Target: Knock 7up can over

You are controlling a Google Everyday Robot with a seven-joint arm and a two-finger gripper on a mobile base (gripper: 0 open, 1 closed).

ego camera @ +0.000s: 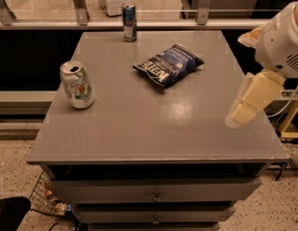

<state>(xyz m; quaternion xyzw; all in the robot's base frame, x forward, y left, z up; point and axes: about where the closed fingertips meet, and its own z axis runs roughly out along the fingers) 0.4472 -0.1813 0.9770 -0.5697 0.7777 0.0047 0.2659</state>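
The 7up can [78,84] stands upright near the left edge of the bench [154,134]. The end effector [241,110] hangs over the right edge, well apart from the can; it is released. A chip bag [168,64] lies mid-bench, and a blue can [129,22] stands at the far edge.

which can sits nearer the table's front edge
The white-and-green 7up can, near the left edge; the slim blue can stands at the back. The gripper hangs at right.
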